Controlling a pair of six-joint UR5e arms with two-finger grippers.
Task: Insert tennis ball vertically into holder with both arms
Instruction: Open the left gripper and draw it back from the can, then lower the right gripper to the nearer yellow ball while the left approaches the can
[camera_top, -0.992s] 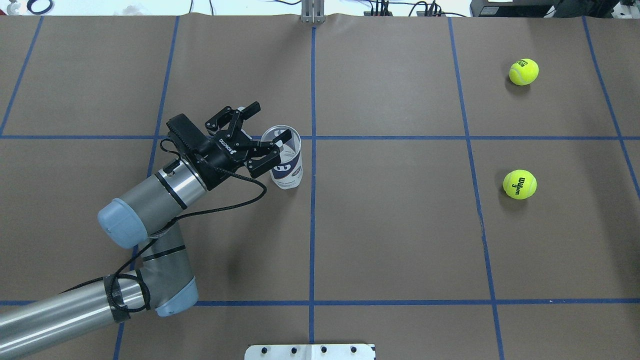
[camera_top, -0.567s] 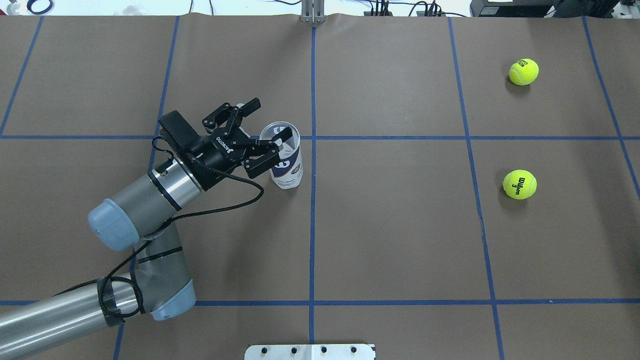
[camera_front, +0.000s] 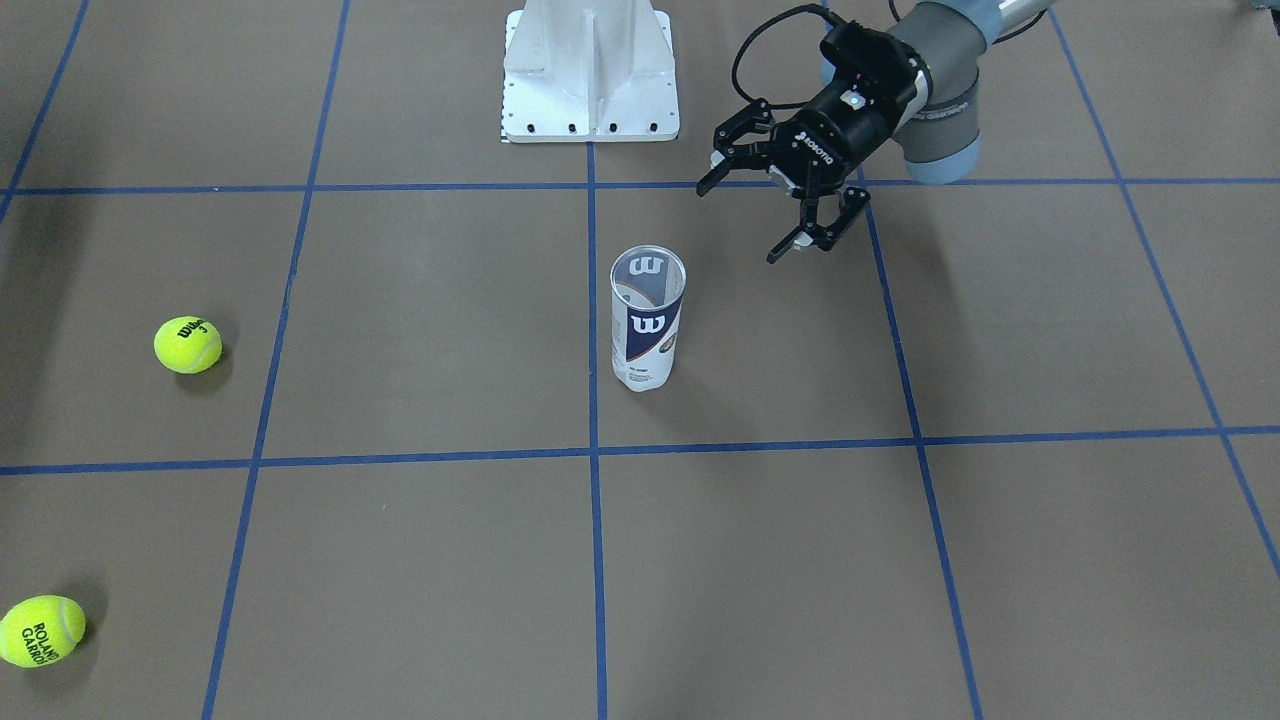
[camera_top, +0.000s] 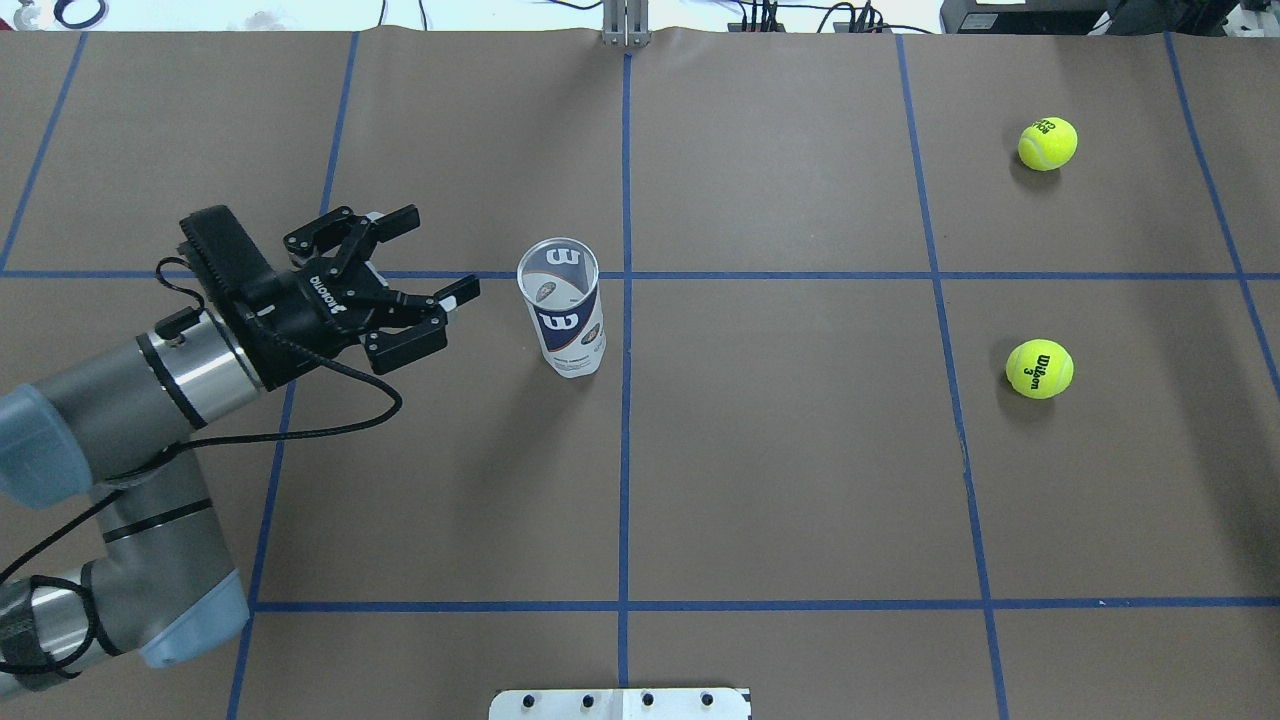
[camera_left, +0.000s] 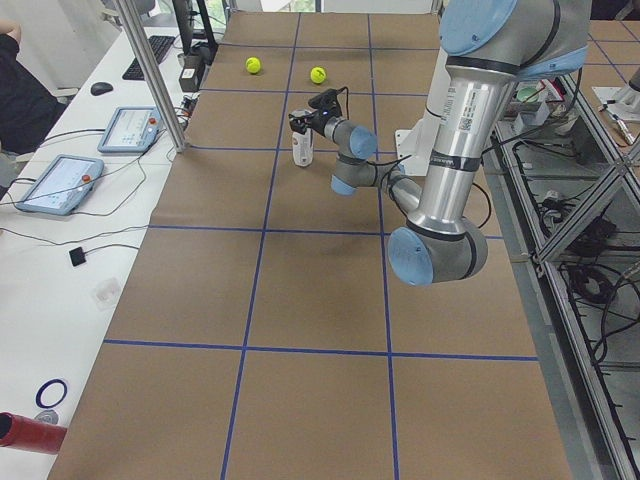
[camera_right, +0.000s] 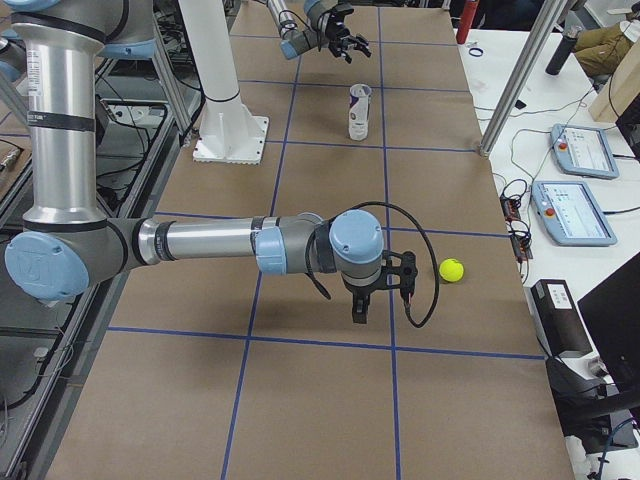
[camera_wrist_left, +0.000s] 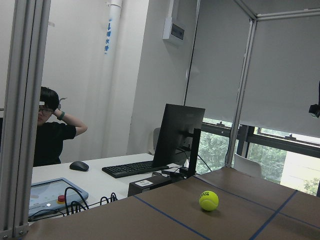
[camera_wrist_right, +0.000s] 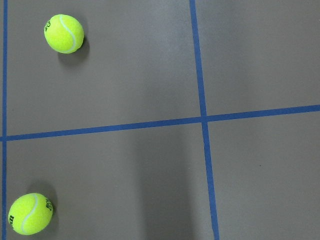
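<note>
Holder (camera_top: 562, 310) stands upright on the worktop (camera_top: 800, 480); left pincer (camera_top: 438, 252) wide open, empty, near the holder; right pincer (camera_right: 383, 300) wide open; centre it over the tennis ball (camera_top: 1039, 369), well apart from the holder, before closing.

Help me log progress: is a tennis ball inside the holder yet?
No, the overhead view shows the holder empty, with the Wilson ball and the Roland Garros ball lying on the table.
</note>
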